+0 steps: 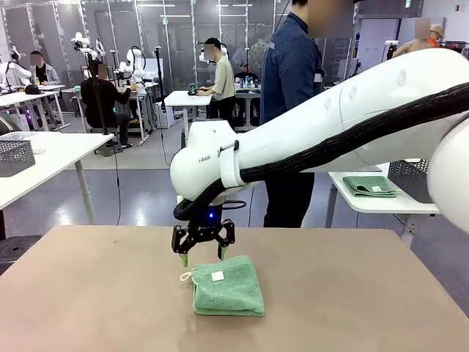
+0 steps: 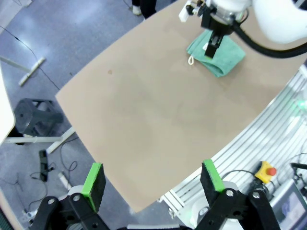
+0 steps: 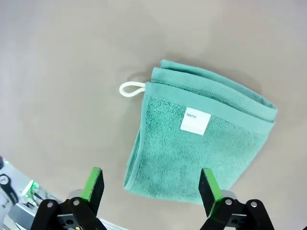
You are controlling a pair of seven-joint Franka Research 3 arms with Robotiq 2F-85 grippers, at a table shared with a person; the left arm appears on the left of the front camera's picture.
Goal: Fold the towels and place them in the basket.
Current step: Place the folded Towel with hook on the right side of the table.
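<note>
Folded green towel (image 1: 227,287) beneath the wide-open right end effector (image 1: 203,257)
The towel lies flat on the surface (image 1: 88,293), just below the empty jaws; the left end effector (image 2: 152,177), equally wide and empty, hangs well apart; a person (image 1: 292,81) stands beyond.

Beyond the brown table (image 1: 352,293) lies a glossy grey floor (image 1: 139,191), with 1 white table (image 1: 51,150) to its left and another white table (image 1: 381,206) to its right. Farther behind it, grey panelled walls (image 1: 58,26) close the room.
</note>
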